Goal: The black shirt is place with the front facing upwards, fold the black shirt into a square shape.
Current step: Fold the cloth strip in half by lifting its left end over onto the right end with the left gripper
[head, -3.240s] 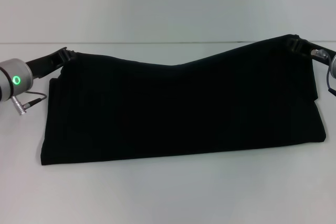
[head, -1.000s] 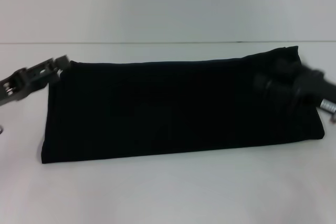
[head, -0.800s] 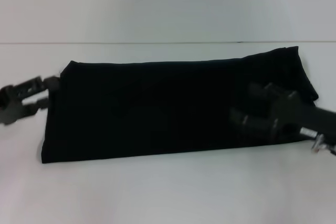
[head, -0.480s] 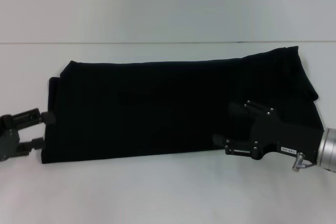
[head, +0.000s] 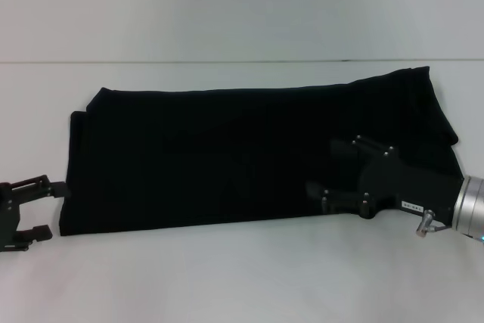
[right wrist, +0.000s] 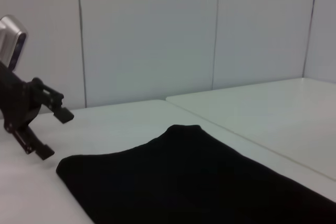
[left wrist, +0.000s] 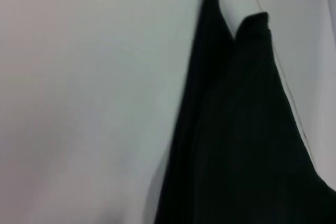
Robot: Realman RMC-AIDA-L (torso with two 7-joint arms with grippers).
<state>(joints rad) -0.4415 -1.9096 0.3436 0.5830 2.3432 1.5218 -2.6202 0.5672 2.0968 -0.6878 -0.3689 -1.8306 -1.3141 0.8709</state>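
Observation:
The black shirt (head: 242, 156) lies flat on the white table as a long folded band running left to right. Only plain black cloth shows. My left gripper (head: 54, 211) is open just off the band's near left corner, touching nothing. My right gripper (head: 327, 166) hovers open over the right part of the shirt near its front edge, with nothing between its fingers. In the right wrist view the shirt (right wrist: 184, 182) stretches away toward the left gripper (right wrist: 44, 129), which is open beside the cloth's end. The left wrist view shows the shirt's layered end (left wrist: 236, 129) on the table.
The white table (head: 227, 285) spreads around the shirt, with bare surface along the front and back. A pale wall (head: 242, 5) rises behind the table's far edge. A second white tabletop (right wrist: 273, 108) stands beyond a seam in the right wrist view.
Both grippers let go of the shirt's far corners, and the raised edge dropped flat. The left gripper drew back to the near left corner. The right swung over the shirt's right front.

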